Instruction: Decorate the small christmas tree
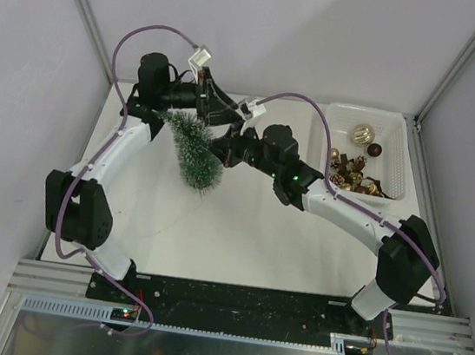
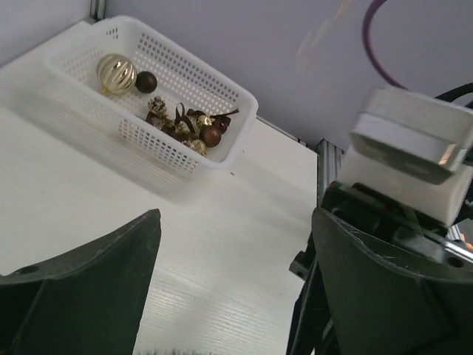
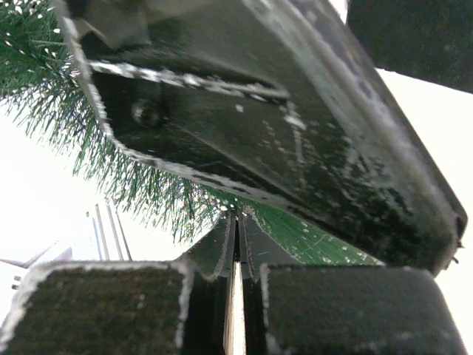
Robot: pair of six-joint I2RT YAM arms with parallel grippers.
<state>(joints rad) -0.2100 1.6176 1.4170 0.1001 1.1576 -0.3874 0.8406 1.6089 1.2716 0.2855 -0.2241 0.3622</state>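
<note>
Can't make out any writing, labels, brand names or numbers on anything in these views, honestly.

One small christmas tree (image 1: 195, 150), one white basket (image 1: 402, 155), one large gold ball (image 1: 362, 134), several smaller ornaments (image 1: 354, 174).

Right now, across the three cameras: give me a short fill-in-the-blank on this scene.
1. The white basket of ornaments sits on the robot's ____ side.
2. The left end effector is ____, not shut.
3. The small christmas tree has frosted dark ____ bristles.
Missing words: right; open; green.
</note>
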